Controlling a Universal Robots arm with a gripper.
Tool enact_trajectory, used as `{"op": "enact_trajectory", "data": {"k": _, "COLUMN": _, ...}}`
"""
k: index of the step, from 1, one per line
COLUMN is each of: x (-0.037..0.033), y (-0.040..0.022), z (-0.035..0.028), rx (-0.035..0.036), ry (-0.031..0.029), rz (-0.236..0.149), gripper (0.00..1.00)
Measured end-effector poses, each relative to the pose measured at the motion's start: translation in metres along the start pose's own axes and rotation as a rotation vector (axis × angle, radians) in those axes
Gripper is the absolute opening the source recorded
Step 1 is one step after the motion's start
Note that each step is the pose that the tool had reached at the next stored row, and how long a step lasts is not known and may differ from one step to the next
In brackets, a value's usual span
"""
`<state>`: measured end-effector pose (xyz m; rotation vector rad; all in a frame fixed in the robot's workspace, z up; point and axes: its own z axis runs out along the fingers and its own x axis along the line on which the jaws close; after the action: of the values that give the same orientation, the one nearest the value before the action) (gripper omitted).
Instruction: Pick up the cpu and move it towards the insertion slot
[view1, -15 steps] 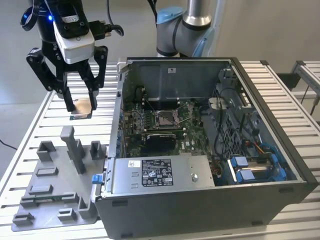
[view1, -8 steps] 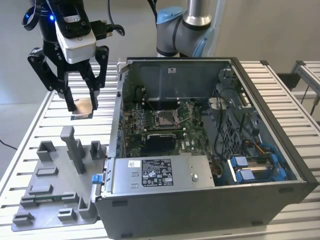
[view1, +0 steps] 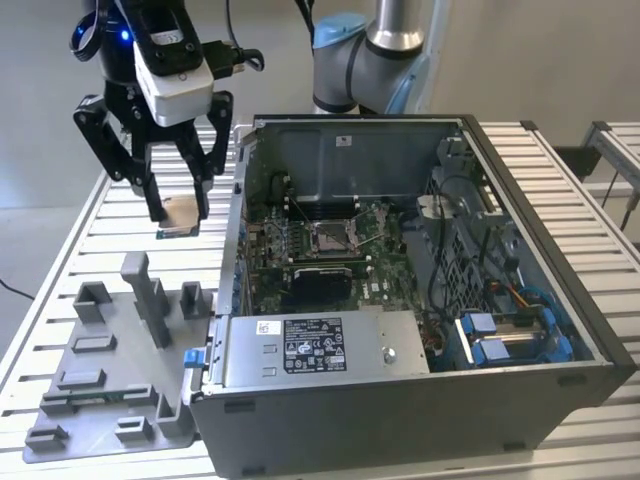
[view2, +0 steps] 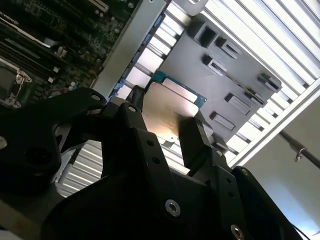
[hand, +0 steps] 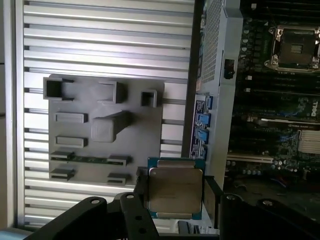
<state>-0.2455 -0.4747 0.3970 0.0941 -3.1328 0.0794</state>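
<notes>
A grey plastic tray (view1: 120, 365) with upright posts and low blocks lies at the lower left of the exterior view, on a table of pale metal slats (view1: 90, 235). Just beside it, across the middle and right, sits an open computer case (view1: 350, 150) with its green motherboard (view1: 385, 275) exposed. A labelled silver power-supply box (view1: 320, 345) runs along the near wall, with blue drive brackets (view1: 505, 335) at the lower right. A second slatted table (view1: 615, 140) shows at the right edge.

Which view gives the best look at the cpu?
The first wrist view: the cpu faces the camera squarely, its metal top plain. The second wrist view shows it slanted, partly behind the gripper. The exterior view shows it small, at a slant.
</notes>
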Motion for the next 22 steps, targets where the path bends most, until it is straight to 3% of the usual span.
{"op": "enact_trajectory", "data": {"k": 22, "x": -0.0402, "y": -0.001, "z": -0.0003, "rx": 0.0, "ry": 0.0, "rz": 0.0, "gripper": 0.0}}
